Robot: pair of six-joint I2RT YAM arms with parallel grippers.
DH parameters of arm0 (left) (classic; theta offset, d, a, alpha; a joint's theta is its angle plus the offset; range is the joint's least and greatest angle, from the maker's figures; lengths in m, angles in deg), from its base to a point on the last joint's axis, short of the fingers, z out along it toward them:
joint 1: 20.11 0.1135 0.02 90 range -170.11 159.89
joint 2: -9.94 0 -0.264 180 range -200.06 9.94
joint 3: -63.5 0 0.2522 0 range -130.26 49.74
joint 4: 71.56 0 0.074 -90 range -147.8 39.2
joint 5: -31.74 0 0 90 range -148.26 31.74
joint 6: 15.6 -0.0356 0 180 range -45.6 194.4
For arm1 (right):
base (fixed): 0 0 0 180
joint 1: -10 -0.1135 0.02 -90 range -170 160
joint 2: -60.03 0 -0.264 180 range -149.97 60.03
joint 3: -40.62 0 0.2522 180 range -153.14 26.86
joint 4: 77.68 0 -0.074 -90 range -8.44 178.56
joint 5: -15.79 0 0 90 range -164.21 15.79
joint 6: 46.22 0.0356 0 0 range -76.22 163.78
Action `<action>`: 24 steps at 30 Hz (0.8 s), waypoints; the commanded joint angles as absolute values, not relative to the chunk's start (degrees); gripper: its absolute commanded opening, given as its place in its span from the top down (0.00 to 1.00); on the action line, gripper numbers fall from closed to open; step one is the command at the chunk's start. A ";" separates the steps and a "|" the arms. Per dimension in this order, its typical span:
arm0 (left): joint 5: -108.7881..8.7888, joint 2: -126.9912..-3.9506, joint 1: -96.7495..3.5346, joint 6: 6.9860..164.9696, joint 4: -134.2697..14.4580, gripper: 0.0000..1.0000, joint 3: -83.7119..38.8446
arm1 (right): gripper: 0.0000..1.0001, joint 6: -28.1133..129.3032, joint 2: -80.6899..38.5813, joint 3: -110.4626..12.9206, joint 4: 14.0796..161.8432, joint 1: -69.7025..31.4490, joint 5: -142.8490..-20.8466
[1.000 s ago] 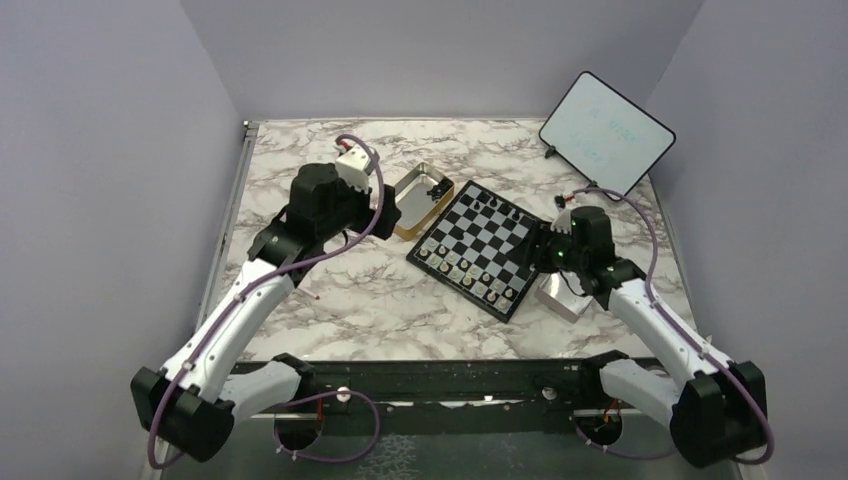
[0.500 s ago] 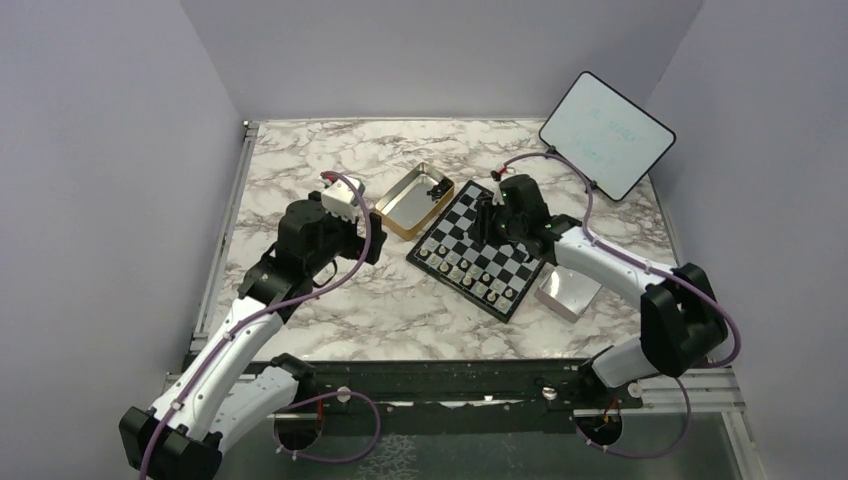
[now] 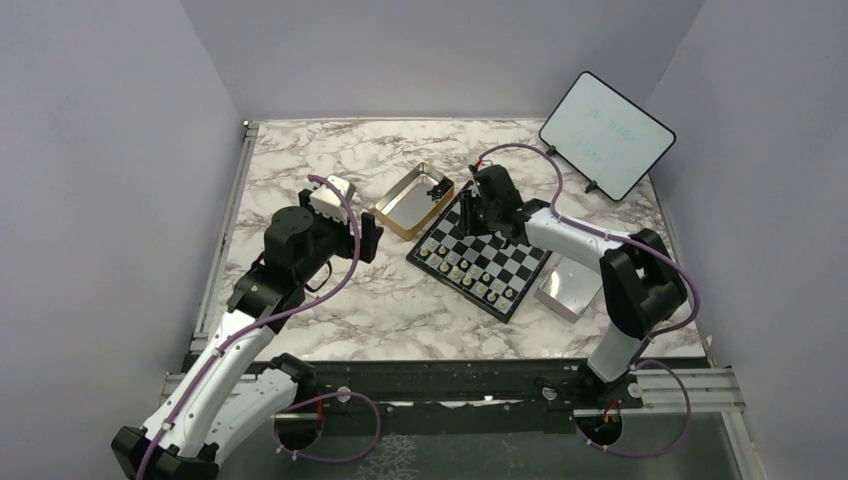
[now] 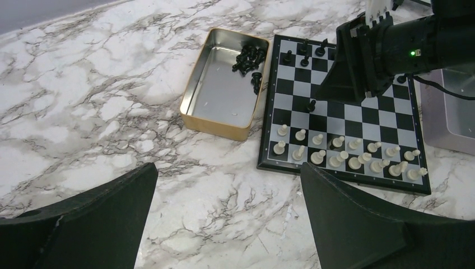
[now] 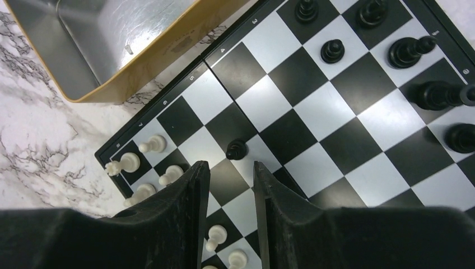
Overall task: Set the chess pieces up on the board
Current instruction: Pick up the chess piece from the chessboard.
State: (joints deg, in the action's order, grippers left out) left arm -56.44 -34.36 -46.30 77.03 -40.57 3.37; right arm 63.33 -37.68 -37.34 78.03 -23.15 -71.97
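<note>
Change: right gripper (image 5: 228,166) swung over black-and-white checked board (image 5: 336,117), narrowing, empty; expect grab of tiny black pawn (image 5: 236,149), 12 o'clock.

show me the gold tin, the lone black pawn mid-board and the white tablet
gold tin (image 4: 215,124): left wrist view, near outer wall
lone black pawn (image 5: 237,149): right wrist view, its top
white tablet (image 3: 606,133): top view, white face

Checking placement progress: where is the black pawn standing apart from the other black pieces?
Centre of the right wrist view: the black pawn stands on the board just beyond the right pincer.
</note>
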 commanded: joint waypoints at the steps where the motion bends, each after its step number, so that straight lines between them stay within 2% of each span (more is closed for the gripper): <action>1: -57.78 -33.50 -46.30 76.57 -41.37 0.01 3.81 | 0.60 62.94 -41.21 -40.94 77.60 -24.27 -69.77; 12: -57.84 -32.75 -46.65 76.38 -41.15 0.01 3.82 | 0.61 62.55 -46.34 -44.81 75.23 -25.23 -68.45; 24: -57.83 -32.49 -46.74 76.24 -41.12 0.01 3.68 | 0.71 62.03 -47.99 -46.20 71.94 -26.03 -65.73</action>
